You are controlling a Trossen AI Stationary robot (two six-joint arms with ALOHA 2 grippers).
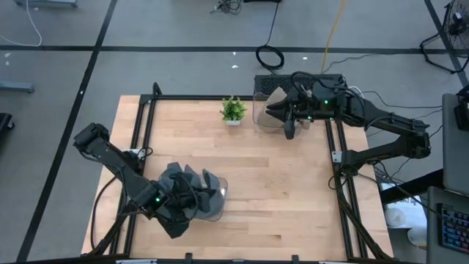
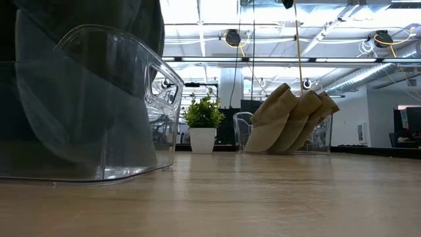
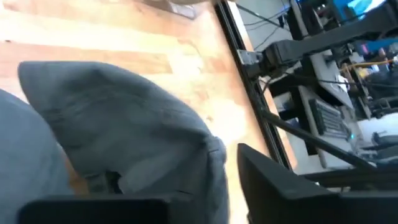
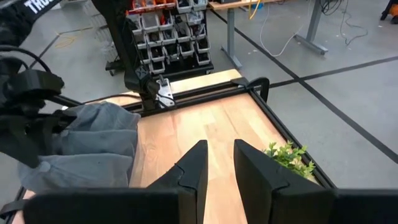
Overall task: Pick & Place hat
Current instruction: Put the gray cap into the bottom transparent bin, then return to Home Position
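Note:
Several grey hats (image 1: 187,187) sit in a clear bin (image 1: 218,199) near the table's near left; they also show in the low view (image 2: 79,99) and the right wrist view (image 4: 93,143). My left gripper (image 1: 183,207) is over this bin, slightly open, with its fingers close on either side of one grey hat (image 3: 124,124). Tan hats (image 1: 275,99) lean together in a second clear bin (image 2: 325,138) at the far right. My right gripper (image 1: 289,130) hangs high above that bin, empty, with a narrow gap between its fingers (image 4: 219,163). My left gripper has a grey hat's crown (image 3: 155,162) between its fingers, one finger (image 3: 93,208) at one side and the other (image 3: 273,180) a little off the hat's edge. I cannot tell whether either finger touches the hat.
A small potted plant (image 1: 233,110) stands at the far edge, left of the tan-hat bin; it also shows in the low view (image 2: 202,122). A black frame rail (image 1: 341,183) runs along the table's sides. Bare wood (image 1: 278,191) lies between the two bins.

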